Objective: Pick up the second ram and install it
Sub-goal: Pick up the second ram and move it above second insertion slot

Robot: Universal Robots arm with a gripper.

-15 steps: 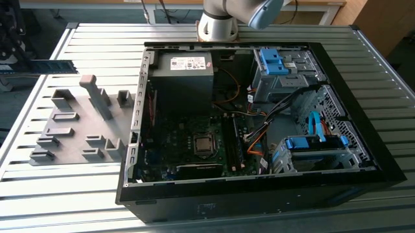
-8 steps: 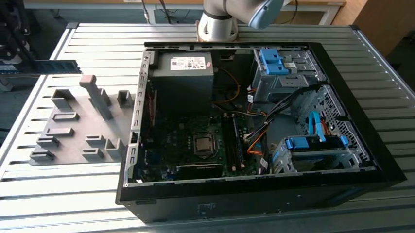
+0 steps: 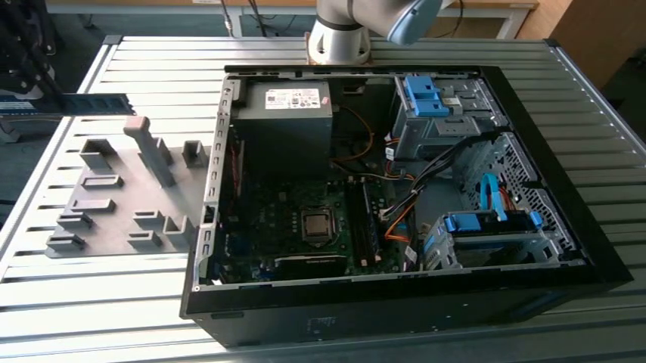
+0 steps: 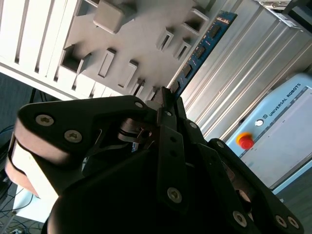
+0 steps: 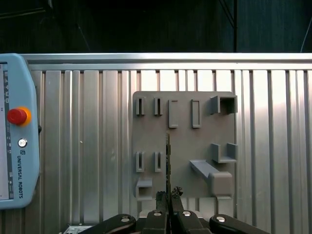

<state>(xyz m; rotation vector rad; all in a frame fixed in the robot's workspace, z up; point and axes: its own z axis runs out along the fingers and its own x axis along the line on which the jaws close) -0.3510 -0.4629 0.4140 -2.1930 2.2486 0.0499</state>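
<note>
One ram stick (image 3: 96,104), one claw (image 5: 168,196), one grey plate (image 5: 185,146), one computer case (image 3: 404,310)

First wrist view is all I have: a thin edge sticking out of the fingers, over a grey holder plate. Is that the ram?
Observer: Yes. The second wrist view shows its flat face: the ram, black chips in a row, clamped in the gripper.
Operator: Where's the computer?
Observer: In the exterior view the open computer case lies at the exterior view's right of the grey holder plate; the ram is held out by the plate, not over the case.
Operator: Can you see inside?
Observer: Yes, the motherboard lies exposed.
</note>
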